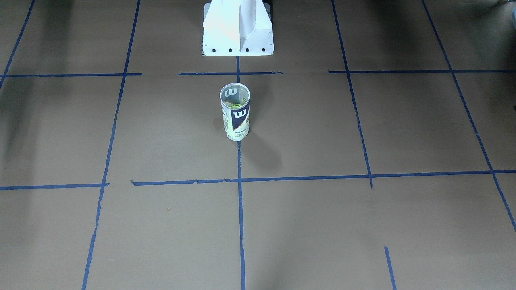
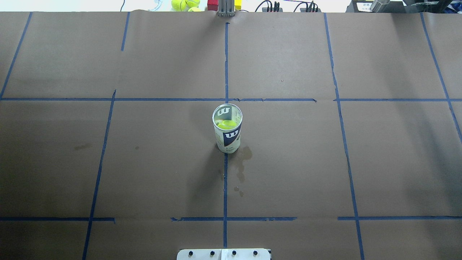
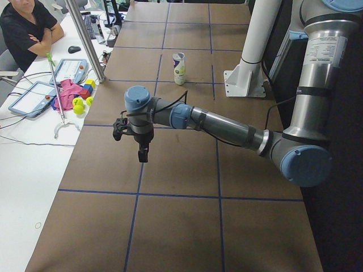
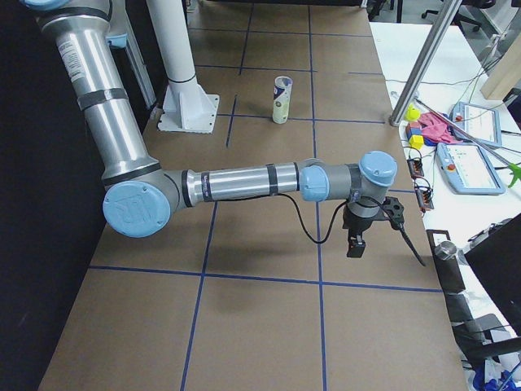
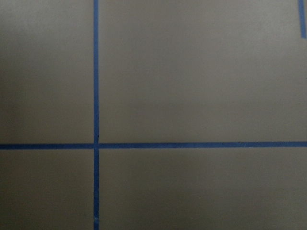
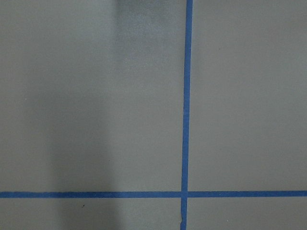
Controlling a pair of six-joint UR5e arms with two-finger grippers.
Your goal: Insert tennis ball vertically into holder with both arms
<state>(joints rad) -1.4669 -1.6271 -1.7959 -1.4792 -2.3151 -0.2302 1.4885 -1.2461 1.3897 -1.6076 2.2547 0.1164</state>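
Note:
The holder stands upright on the centre tape line of the brown table, open end up; it also shows in the overhead view. The tennis ball sits inside it, below the rim. Neither arm shows in the overhead view; only a sliver of one shows at the front view's right edge. In the exterior left view my left gripper hangs over the table well short of the holder. In the exterior right view my right gripper hangs likewise, far from the holder. I cannot tell whether either is open or shut. Both wrist views show only paper and blue tape.
The white pedestal base stands behind the holder on the robot's side. Spare tennis balls and coloured blocks lie past the table's far edge. A seated person, tablets and a metal post are beside the table. A stain marks the paper.

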